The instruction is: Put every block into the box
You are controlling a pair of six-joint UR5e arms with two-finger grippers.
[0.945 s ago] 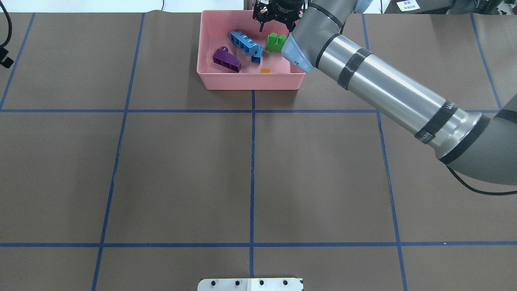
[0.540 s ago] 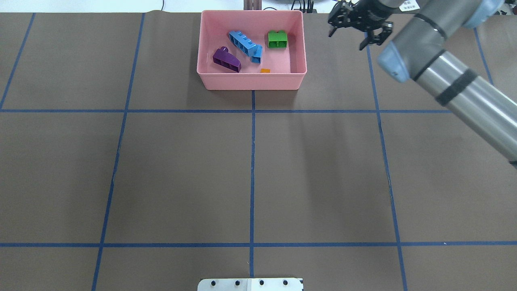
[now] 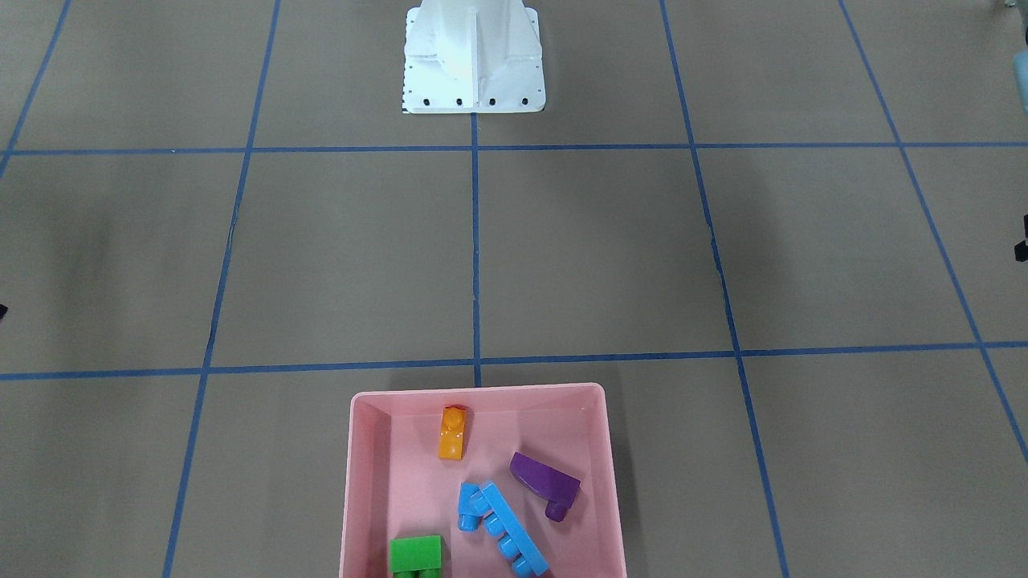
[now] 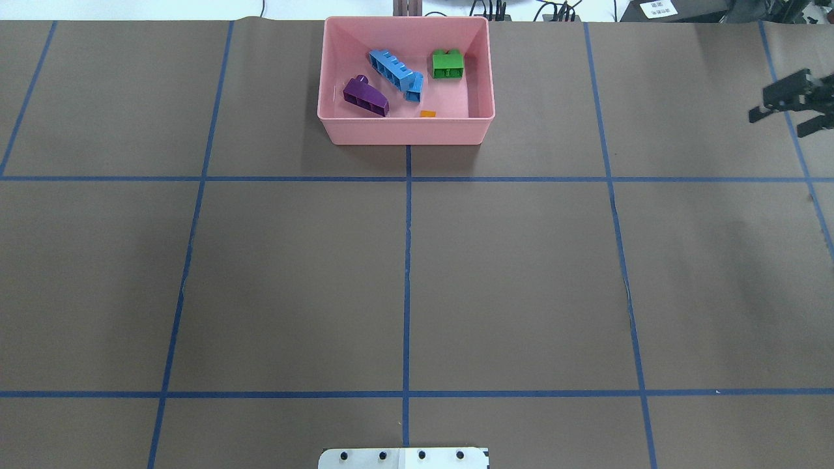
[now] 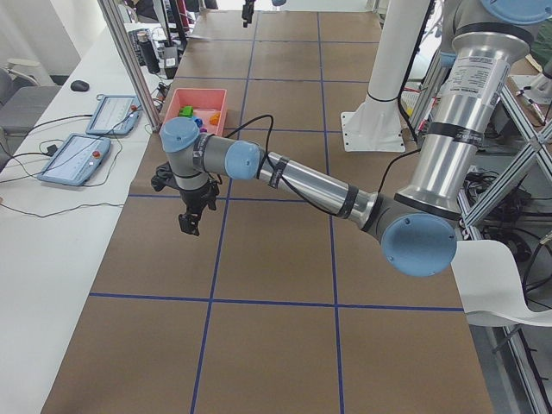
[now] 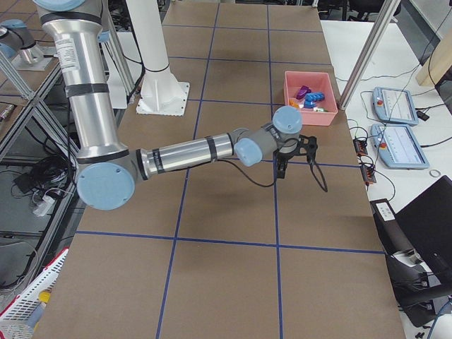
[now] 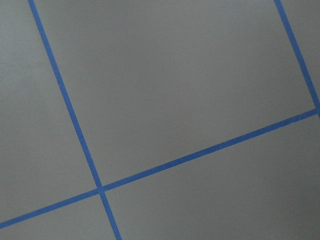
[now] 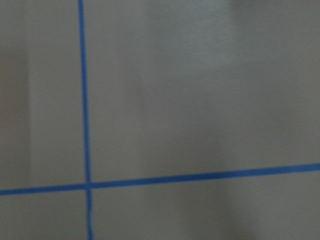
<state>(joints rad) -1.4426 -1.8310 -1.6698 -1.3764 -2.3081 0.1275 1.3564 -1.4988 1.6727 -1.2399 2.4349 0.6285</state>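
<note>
In the front-facing view, five bricks are counted inside the one box [image 3: 482, 391], which stands on the tabletop [image 3: 602, 257] at the side away from the robot: one orange brick [image 3: 453, 433], one purple wedge [image 3: 544, 479], one green brick [image 3: 416, 554], and two blue ones, the small blue brick [image 3: 469, 502] lying against the long blue brick [image 3: 514, 530]. No brick is seen outside the box. In the overhead view, the right hand [image 4: 778, 124] is seen at the right edge, well apart from the box, its fingers spread and nothing held. In the left side view, the left hand [image 5: 191, 220] hangs over bare tabletop; whether it is spread or closed cannot be told. In the right side view, the right hand is likewise shown over bare tabletop. In both wrist views, only tape lines [image 7: 67, 100] are shown. The bricks are judged light, stiff and smooth; a hold across flat parallel sides, not studs or slopes, would be advised. The task is judged complete.
</note>
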